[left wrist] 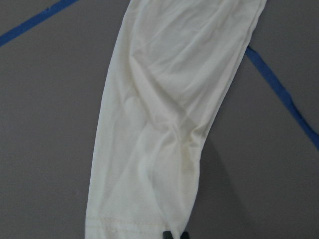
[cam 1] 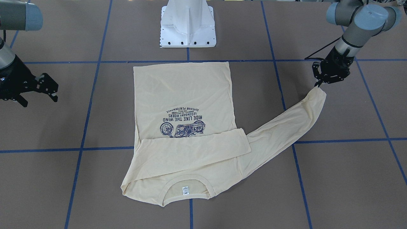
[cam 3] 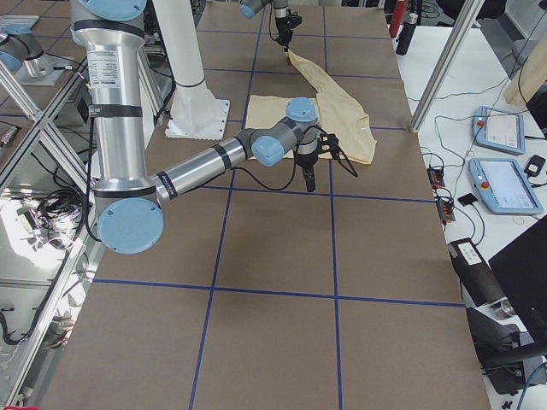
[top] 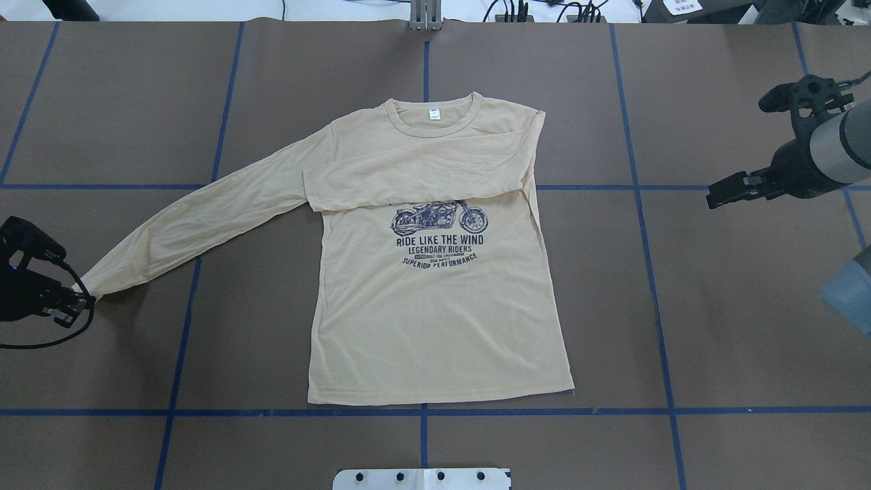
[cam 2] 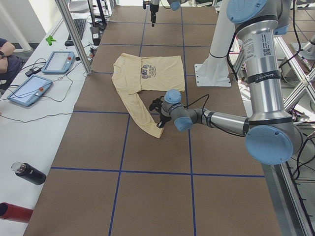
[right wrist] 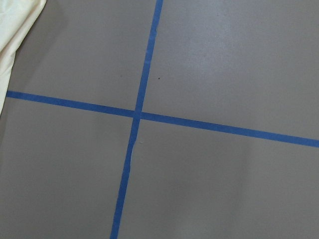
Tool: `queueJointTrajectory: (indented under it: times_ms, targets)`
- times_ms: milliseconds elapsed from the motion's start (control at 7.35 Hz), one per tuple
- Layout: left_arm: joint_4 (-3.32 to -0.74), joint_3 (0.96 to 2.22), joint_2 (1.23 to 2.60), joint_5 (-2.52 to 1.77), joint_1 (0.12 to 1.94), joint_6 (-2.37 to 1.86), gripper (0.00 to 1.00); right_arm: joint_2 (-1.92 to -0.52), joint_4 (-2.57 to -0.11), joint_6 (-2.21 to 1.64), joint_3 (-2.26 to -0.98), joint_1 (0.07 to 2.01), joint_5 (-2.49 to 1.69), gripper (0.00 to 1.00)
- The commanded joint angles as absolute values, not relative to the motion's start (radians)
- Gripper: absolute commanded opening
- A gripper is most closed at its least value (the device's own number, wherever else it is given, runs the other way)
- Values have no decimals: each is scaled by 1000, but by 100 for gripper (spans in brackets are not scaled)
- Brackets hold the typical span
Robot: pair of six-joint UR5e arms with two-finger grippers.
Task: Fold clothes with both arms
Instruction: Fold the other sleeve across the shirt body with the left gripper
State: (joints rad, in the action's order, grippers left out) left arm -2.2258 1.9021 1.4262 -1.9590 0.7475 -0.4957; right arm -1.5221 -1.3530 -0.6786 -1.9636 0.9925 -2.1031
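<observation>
Sleeve cuff [left wrist: 134, 224] sits clenched in left claw [cam 1: 319, 85], stretched out from shirt [top: 435, 327] lying flat on bench [top: 714, 306], likely to fold across like other sleeve [top: 415, 180]; right claw [cam 1: 39, 95] released, empty, aside.

Table [top: 714, 306]: flat brown top, gridded with blue tape lines [top: 424, 412]. Directly on it: cream shirt [top: 435, 320], print up, body flat, central; folded sleeve [top: 415, 180] across the chest, outstretched sleeve [top: 197, 224] running toward robot's left. White base pedestal [cam 1: 188, 24] stands at robot-side edge
</observation>
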Motion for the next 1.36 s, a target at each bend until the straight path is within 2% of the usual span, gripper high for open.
queueJointTrajectory:
  times_ms: [0, 136, 408, 544, 816, 1089, 1225]
  targets:
    - [-1870, 1930, 1718, -1954, 776, -495, 0, -1522, -1353, -680, -1962, 992, -2103, 100]
    - [-1683, 1912, 1900, -1954, 775, -497, 0, -1520, -1353, -678, -1962, 992, -2102, 100]
    - [-1376, 1799, 2249, -1957, 767, -518, 0, -1516, -1353, -680, -1962, 992, -2102, 100]
    - [-1356, 1704, 2379, -1957, 765, -594, 0, -1514, -1353, -680, -1962, 992, -2102, 100]
    - [-1332, 1361, 2709, -1960, 762, -711, 0, -1508, -1354, -686, -1960, 992, -2102, 100]
    - [-1345, 1113, 2891, -1959, 691, -854, 0, -1505, -1353, -695, -1960, 992, -2103, 100]
    - [-1408, 1056, 2919, -1957, 658, -959, 0, -1500, -1353, -695, -1960, 992, -2103, 100]
